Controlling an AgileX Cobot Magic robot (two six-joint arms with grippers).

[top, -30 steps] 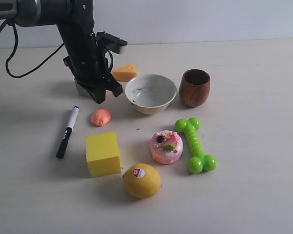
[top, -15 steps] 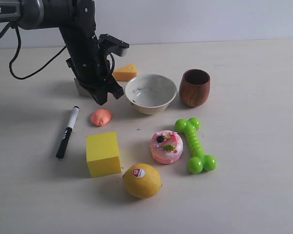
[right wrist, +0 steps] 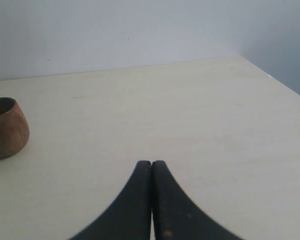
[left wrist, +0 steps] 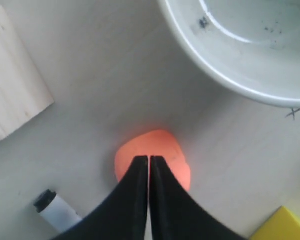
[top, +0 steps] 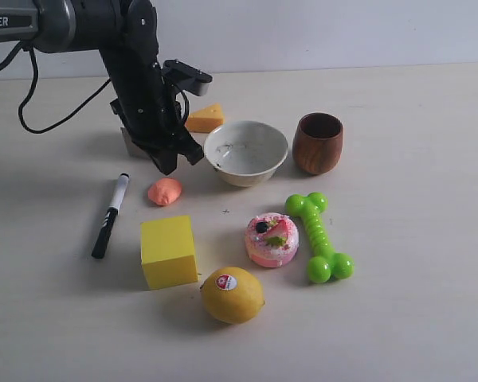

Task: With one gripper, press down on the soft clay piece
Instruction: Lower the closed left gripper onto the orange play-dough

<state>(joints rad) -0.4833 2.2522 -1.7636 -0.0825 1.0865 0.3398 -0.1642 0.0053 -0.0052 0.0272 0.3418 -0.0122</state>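
Your left pincer (top: 169,165), fingers pressed together and holding nothing, has crept down over the last second. It now hangs just above the soft clay piece (top: 165,191). The clay sits in the left half of the tabletop, between the marker (top: 110,216) and the white bowl (top: 246,151), and seems untouched so far. You look lined up, so a straight descent should make the press. Your right pincer (right wrist: 151,164) is closed too, holding nothing.

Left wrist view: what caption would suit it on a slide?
Closed end effector aimed at the salmon-orange clay lump, with a white bowl and marker nearby.
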